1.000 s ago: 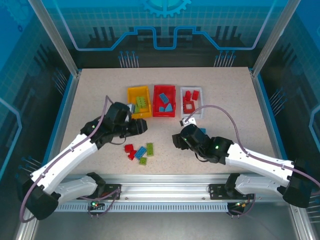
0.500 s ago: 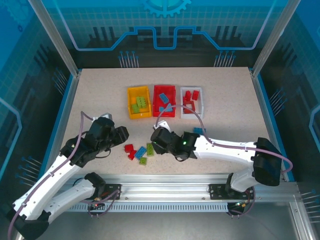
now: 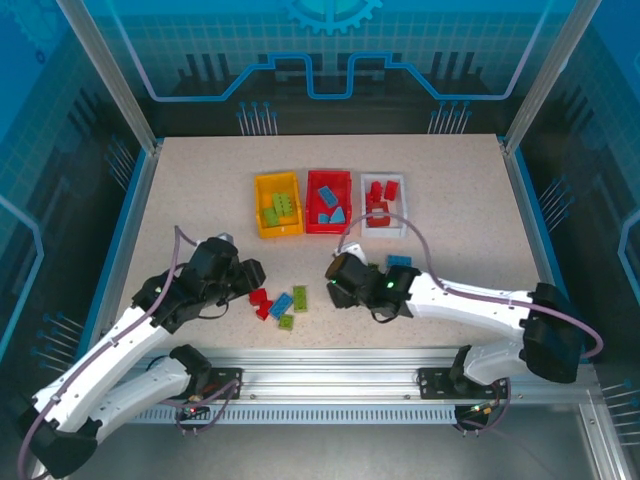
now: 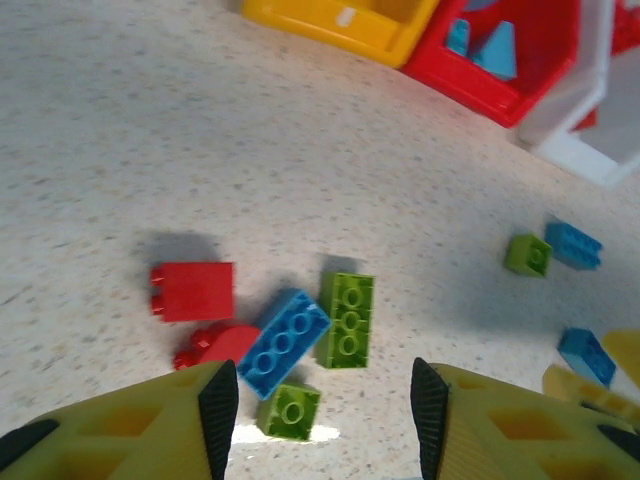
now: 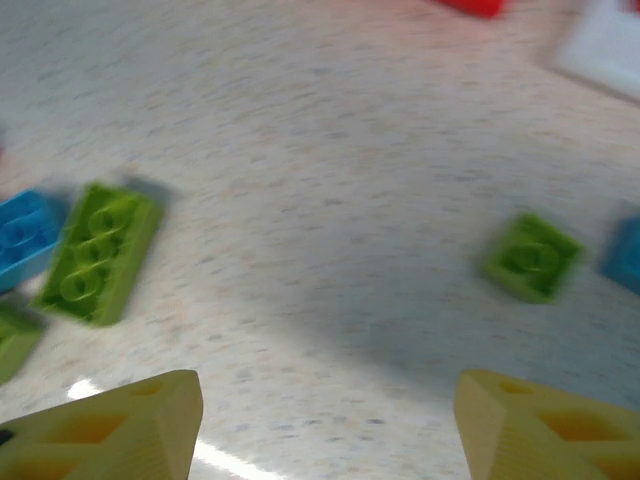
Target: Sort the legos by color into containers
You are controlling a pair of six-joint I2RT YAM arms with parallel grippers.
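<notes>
Legos (image 3: 280,303) loose near table (image 3: 200,200) edge, room around, left fingers (image 4: 218,405) released, right fingers (image 5: 130,420) released

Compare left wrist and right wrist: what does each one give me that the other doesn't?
Left wrist adds: the yellow bin, two red bricks, blue pieces inside the red bin, and the open left gripper.
Right wrist adds: the open right gripper, in a blurrier, closer look.
Both share: the long lime brick with a blue brick beside it, the small lime square brick, and parts of the red bin and the white bin.
</notes>
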